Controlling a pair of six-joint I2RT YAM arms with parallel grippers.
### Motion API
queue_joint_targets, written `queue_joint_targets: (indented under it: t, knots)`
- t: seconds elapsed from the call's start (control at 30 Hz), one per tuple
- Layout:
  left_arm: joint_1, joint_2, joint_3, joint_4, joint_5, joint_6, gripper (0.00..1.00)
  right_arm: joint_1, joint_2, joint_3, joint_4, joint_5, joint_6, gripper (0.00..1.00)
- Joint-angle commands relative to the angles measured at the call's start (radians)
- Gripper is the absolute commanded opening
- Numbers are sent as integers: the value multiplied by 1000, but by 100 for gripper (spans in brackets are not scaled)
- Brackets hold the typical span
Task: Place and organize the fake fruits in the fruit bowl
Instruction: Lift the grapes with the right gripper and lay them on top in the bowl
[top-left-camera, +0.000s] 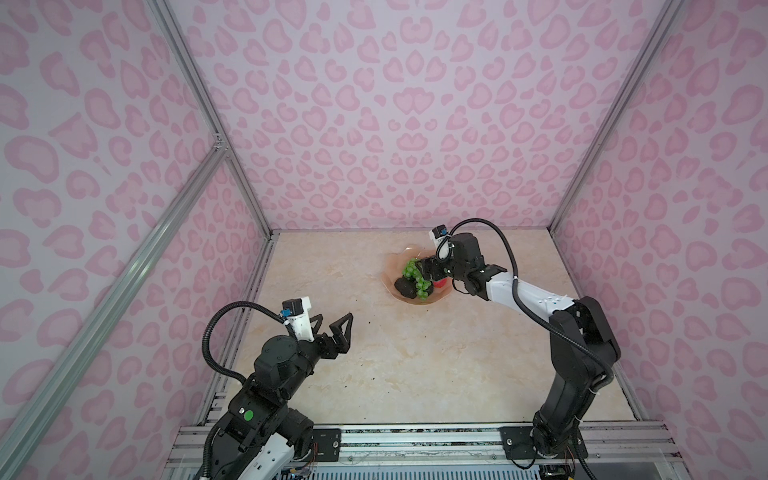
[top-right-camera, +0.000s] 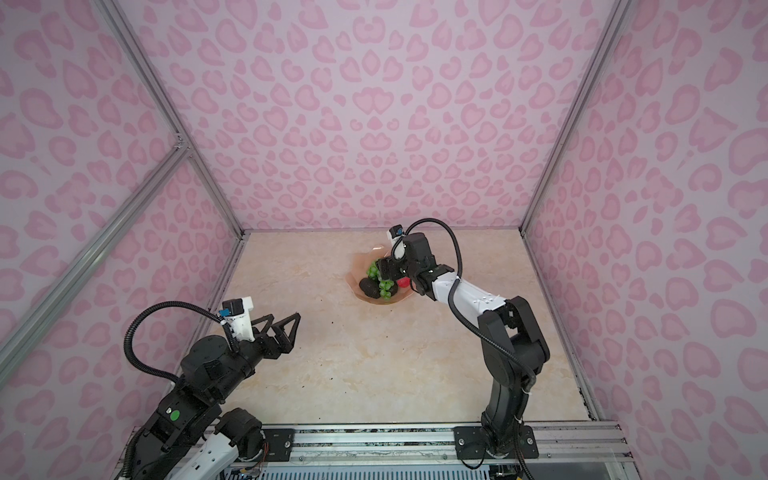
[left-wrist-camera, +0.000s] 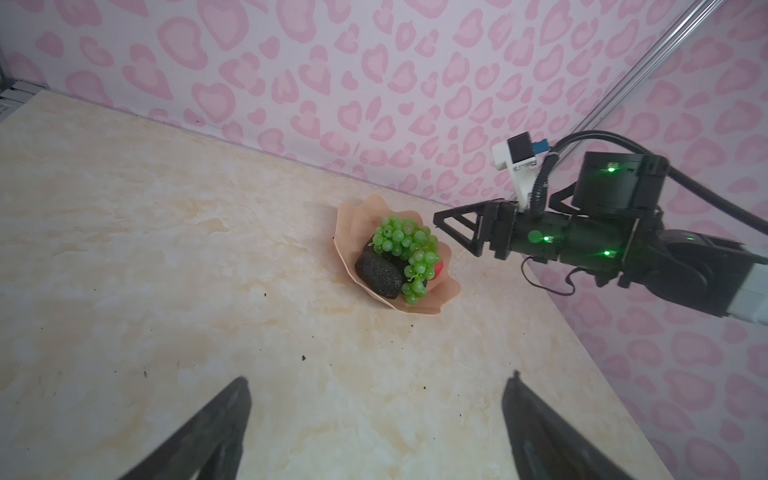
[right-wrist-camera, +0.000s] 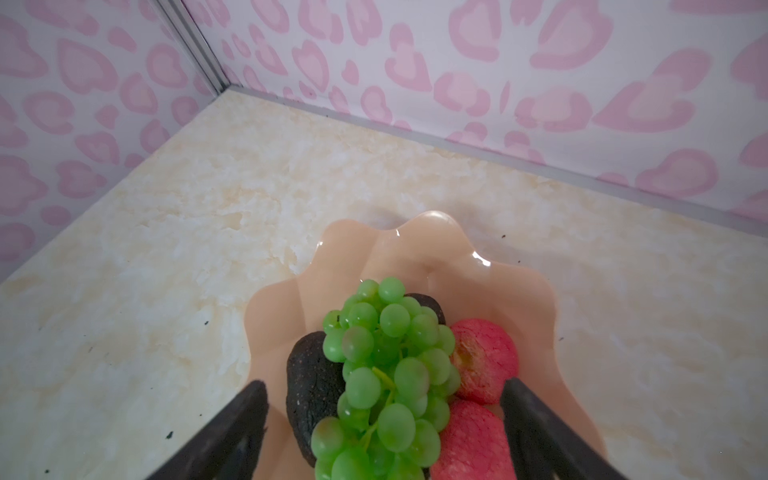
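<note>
Right pincer (right-wrist-camera: 384, 383) gapes above the grapes (right-wrist-camera: 395, 320), inside the bowl rim (right-wrist-camera: 432, 216).

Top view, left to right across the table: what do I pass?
Left tool → dark avocado → red apple → right arm's white link. The grapes drape over the avocado, so they are left unplaced.

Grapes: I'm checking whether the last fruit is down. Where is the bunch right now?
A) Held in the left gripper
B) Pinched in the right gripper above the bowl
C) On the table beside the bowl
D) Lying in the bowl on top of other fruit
D: the grapes lie draped over an avocado beside the apples inside the fruit bowl, and the right gripper is open, clear of them.
</note>
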Motion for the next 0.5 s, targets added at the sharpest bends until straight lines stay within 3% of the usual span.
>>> queue_joint_targets:
  t: [0.0, 0.13, 0.33, 0.47]
  knots:
    - [0, 24, -6, 92, -46, 46, 97, 1, -106, -94, 84, 14, 10, 98]
    - [0, 55, -41, 170, -201, 101, 100, 3, -325, -306, 123, 122, 25, 99]
    - [0, 106, -231, 540, -539, 220, 98, -9, -619, -610, 140, 571, -1, 98]
    - [35, 244, -335, 799, -669, 322, 98, -92, -713, -733, 144, 724, -18, 98]
